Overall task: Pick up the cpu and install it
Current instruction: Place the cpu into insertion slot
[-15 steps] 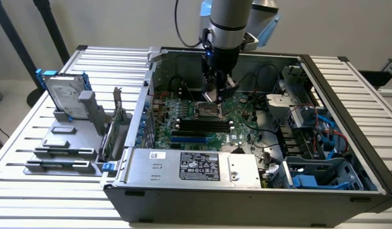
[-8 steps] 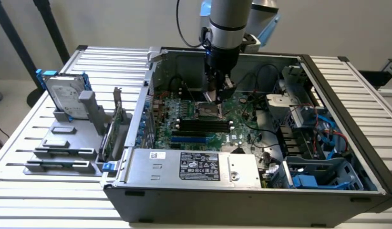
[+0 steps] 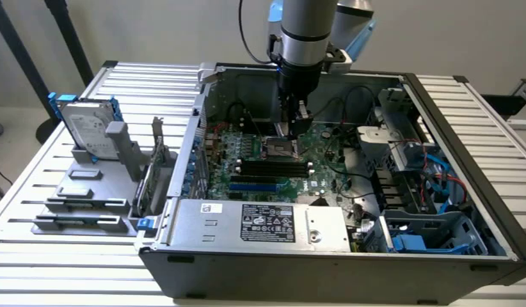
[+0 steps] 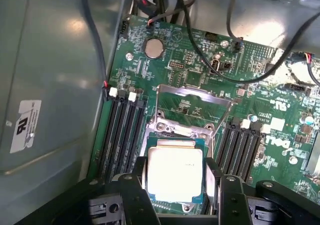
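Observation:
The cpu (image 4: 175,171), a small square chip with a silver-grey metal top and a green edge, sits between my two black fingers (image 4: 134,187). My gripper (image 4: 178,187) is shut on it by its sides. It hangs just above the open cpu socket (image 4: 176,130) on the green motherboard (image 4: 280,135). The socket's metal load plate (image 4: 192,101) is flipped up behind it. In the exterior view my gripper (image 3: 295,126) points straight down into the open computer case (image 3: 331,256), right over the socket (image 3: 283,151).
Black memory slots (image 4: 122,135) flank the socket on both sides. Loose black cables (image 4: 235,60) cross the board behind it. Beside the case at the exterior view's left, a grey holder (image 3: 84,198) carries a silver hard drive with blue rails (image 3: 86,128).

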`<state>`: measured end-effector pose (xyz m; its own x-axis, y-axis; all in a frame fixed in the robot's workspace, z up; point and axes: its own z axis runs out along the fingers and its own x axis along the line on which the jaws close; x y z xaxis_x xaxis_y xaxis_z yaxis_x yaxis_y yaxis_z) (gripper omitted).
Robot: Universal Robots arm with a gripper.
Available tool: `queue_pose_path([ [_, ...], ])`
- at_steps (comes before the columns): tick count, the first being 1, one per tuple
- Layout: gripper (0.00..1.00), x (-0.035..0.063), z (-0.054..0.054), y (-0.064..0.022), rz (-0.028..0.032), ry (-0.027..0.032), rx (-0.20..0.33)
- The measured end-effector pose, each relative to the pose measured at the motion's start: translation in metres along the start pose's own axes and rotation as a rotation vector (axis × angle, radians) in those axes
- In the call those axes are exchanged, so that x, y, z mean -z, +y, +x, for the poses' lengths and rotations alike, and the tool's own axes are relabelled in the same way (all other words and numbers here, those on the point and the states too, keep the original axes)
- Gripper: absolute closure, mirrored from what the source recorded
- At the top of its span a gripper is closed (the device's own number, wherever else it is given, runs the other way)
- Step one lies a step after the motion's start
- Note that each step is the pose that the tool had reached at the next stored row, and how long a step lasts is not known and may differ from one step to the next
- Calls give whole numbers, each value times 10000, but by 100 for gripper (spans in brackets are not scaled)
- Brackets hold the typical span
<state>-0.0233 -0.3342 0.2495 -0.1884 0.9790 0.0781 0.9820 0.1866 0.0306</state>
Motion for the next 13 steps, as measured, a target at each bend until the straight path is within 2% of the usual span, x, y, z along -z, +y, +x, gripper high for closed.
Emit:
queue_pose_path([
  [7,45,-50,-3,-2,-90,-36,-1194],
  [10,45,-69,-3,-16,-102,-43,-1413],
  [13,45,-89,6,-69,-108,-45,-1490],
])
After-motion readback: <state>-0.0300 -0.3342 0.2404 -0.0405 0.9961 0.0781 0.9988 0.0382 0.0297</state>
